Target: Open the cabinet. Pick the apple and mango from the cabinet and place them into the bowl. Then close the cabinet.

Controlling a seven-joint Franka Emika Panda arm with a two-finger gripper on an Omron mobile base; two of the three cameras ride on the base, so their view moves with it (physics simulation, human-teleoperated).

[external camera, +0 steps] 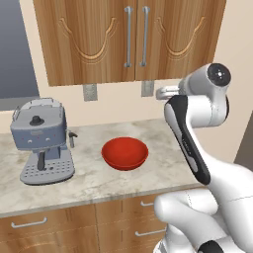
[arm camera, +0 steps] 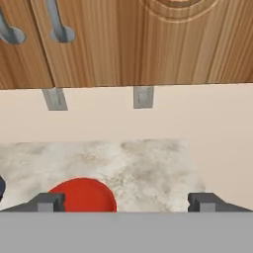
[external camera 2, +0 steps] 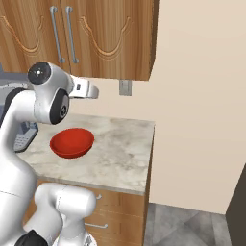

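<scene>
A grey coffee machine stands at the far left of the marble counter, well to the left of the red bowl, which sits empty near the counter's middle. Directly above and behind the bowl hangs the wooden cabinet, both doors shut, its two long silver bar handles side by side at the centre seam. Right of the bowl, the white arm is folded up from the base, its gripper pointing toward the wall below the cabinet's lower edge, with two small grey wall outlets just under that edge. In the hand view the two fingertips stand wide apart, holding nothing, with the bowl's rim showing between them and toward the left one.

The step in hand appears to be opening the cabinet, since the apple and mango, presumably behind the closed doors, cannot be reached until a door swings out. To do it well, the gripper probably needs to rise from below the cabinet to the height of the handles above the bowl and line up so that one bar sits squarely between the spread fingers before they close. Taking the bar near its middle rather than its end would likely give a steadier pull. The pull should then follow the door's arc around its outer hinge, not a straight line, and the arm should keep clear of the bowl beneath.
</scene>
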